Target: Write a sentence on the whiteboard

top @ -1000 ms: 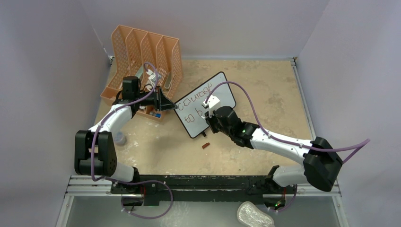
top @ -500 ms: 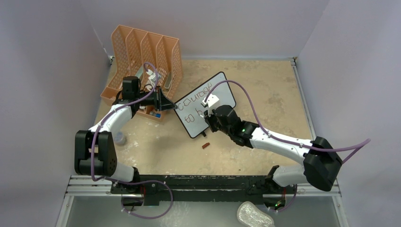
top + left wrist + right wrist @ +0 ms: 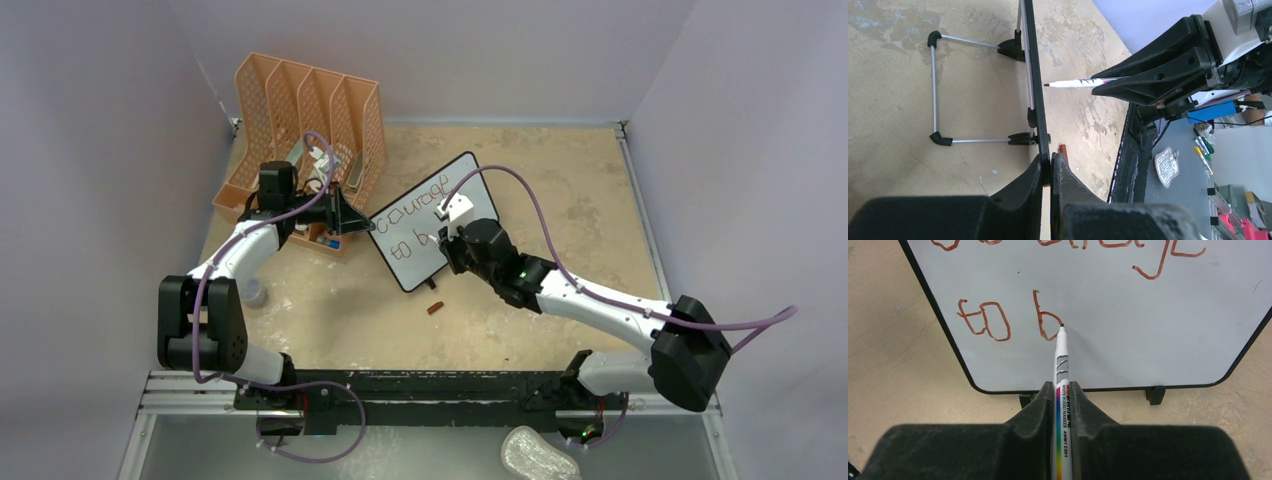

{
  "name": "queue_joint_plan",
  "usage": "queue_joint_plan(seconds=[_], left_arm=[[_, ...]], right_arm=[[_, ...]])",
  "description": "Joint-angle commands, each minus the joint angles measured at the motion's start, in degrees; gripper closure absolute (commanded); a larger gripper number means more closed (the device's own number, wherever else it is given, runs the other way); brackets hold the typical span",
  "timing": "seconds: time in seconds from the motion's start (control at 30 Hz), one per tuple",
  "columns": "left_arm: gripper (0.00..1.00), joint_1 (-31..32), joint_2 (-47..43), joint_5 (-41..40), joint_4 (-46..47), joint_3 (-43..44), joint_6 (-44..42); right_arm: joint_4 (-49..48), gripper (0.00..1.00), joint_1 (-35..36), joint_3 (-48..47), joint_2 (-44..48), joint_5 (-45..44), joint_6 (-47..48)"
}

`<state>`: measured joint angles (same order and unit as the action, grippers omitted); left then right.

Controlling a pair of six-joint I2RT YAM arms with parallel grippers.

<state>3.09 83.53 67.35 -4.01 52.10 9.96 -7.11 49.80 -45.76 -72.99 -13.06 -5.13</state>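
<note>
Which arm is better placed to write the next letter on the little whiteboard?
The right. The right gripper is shut on the marker, tip at the half-drawn b on the whiteboard. The left gripper holds no pen; it is clamped on the board's edge, steadying it.

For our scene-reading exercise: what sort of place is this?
Probably a robotics lab cell: plain walls box in a worn table, two arms bolt to a metal rail, a cluttered workbench lies beyond.
</note>
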Motion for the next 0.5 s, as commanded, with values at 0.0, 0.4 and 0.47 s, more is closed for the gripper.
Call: queue_joint_plan(seconds=[0.0, 0.4, 0.47], left_arm=[[1.00, 0.86, 1.10, -1.65, -1.35, 0.49, -2.31], [1.00, 0.86, 1.20, -1.68, -1.35, 0.47, -2.31], [1.00, 0.86, 1.19, -1.65, -1.33, 0.50, -2.31]], right_arm=[[-2.90, 1.00, -0.24, -0.17, -0.21, -1.42, -0.20], [-4.48, 1.00, -0.49, 0.01, -1.43, -1.53, -0.50], [-4.59, 1.00, -0.58, 0.10, -1.50, -1.49, -0.34]])
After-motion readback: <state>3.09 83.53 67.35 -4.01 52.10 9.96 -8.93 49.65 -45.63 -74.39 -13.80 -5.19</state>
